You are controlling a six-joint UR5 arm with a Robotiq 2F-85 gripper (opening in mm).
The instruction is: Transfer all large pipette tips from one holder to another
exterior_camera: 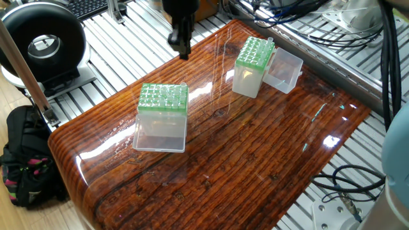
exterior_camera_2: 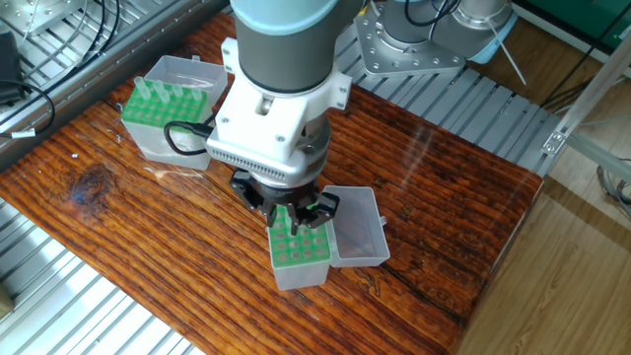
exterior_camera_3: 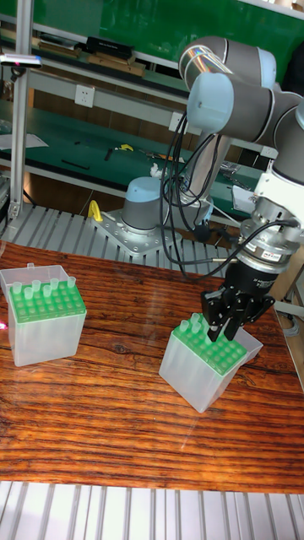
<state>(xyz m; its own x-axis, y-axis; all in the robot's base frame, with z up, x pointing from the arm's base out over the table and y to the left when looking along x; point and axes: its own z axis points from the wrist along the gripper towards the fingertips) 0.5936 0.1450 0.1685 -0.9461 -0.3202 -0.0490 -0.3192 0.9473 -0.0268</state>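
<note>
My gripper (exterior_camera_2: 294, 219) hangs just over the green top of the near holder (exterior_camera_2: 298, 264), whose clear lid (exterior_camera_2: 357, 232) lies open beside it. The fingers are partly open and hold nothing. The tall fixed view shows the gripper (exterior_camera_3: 226, 331) at the back rows of this holder (exterior_camera_3: 196, 381). The far holder (exterior_camera_2: 163, 138) carries several large pipette tips (exterior_camera_3: 27, 292) standing upright. In one fixed view the gripper (exterior_camera: 182, 51) sits at the top, apart from both holders (exterior_camera: 163, 99) (exterior_camera: 252, 54).
The wooden table (exterior_camera_2: 444, 197) rests on ribbed aluminium rails. The robot base (exterior_camera_2: 424, 39) stands behind the table. Cables (exterior_camera: 332, 25) run along the far edge. A black round device (exterior_camera: 41, 45) and a dark bag (exterior_camera: 25, 160) sit off the table.
</note>
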